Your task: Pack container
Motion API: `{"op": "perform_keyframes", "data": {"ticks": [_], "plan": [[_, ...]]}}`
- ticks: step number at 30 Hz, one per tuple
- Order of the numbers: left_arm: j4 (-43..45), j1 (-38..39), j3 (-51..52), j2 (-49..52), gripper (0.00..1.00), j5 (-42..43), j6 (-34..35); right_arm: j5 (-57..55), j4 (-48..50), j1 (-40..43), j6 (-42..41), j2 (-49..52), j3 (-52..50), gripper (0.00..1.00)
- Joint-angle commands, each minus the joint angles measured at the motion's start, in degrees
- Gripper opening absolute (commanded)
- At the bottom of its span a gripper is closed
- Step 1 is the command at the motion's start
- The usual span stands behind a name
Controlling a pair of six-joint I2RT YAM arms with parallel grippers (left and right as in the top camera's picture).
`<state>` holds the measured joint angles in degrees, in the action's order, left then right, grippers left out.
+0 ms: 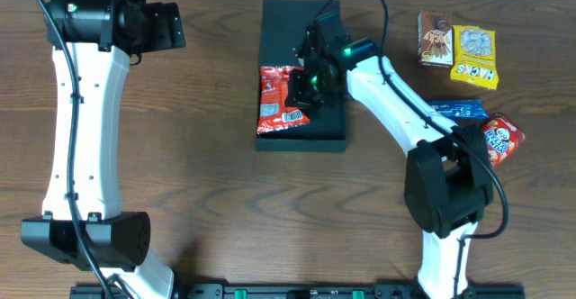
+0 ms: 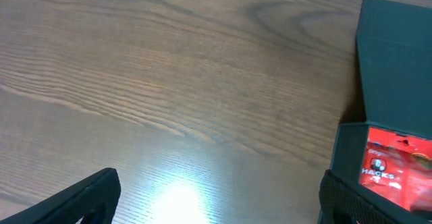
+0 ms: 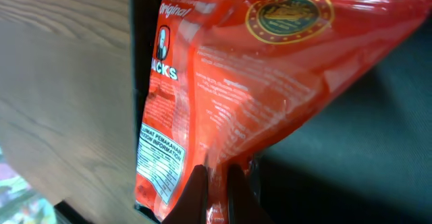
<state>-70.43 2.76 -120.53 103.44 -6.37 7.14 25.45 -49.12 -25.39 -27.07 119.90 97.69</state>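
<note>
At table centre, the right end effector [image 1: 309,85] is clenched on the crinkled edge of a red snack packet [image 1: 277,101]. In the right wrist view its fingertips [image 3: 196,196] pinch the foil. The packet's back, with its white nutrition panel, faces the camera.

The packet sits in the container [image 1: 301,143], along the wall nearest the left arm. Its edge reaches that wall's rim; whether it overhangs I cannot tell.

Container: dark teal-grey matte cardboard, shallow, roughly square tray. The flap lid is open and folded back on the far side.

The left end effector [image 1: 169,24] is released, fingers [image 2: 81,197] wide apart. It holds nothing and hangs over bare wood, well apart from the container.

Right of the container, four more snacks lie on the table [image 1: 198,155]: a brown box [image 1: 436,38], a yellow packet [image 1: 474,56], a blue packet [image 1: 454,110] and an orange-red packet [image 1: 504,140].
</note>
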Motion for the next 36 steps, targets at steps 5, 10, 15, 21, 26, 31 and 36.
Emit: {"op": "perform_keyframes", "data": {"ticks": [5,10,15,21,26,31,36], "plan": [[0.24,-0.24,0.07,0.33,0.95,0.46,-0.96,-2.95,-0.96,-0.26,1.46,-0.33,-0.44,0.01],[0.63,-0.24,0.07,0.33,0.95,0.5,-0.96,-3.02,-0.96,-1.36,4.02,0.09,-0.44,0.22],[0.59,-0.24,0.07,0.33,0.95,0.48,-0.96,-4.22,-0.15,-0.7,4.46,-0.44,0.48,0.92],[4.11,-0.22,6.01,0.42,0.95,8.81,-0.92,-7.78,-7.15,4.17,9.6,-6.49,10.64,0.75],[14.03,1.44,23.3,0.42,1.0,15.41,2.43,-28.87,-9.66,12.09,10.08,-14.27,12.04,0.83],[21.59,4.5,33.46,0.42,1.0,17.49,4.42,-33.79,-8.87,24.74,12.0,-11.37,11.98,0.89],[27.98,9.55,38.93,0.44,0.99,19.69,7.13,-34.8,-5.55,36.7,11.89,-4.7,11.98,0.92]]}}
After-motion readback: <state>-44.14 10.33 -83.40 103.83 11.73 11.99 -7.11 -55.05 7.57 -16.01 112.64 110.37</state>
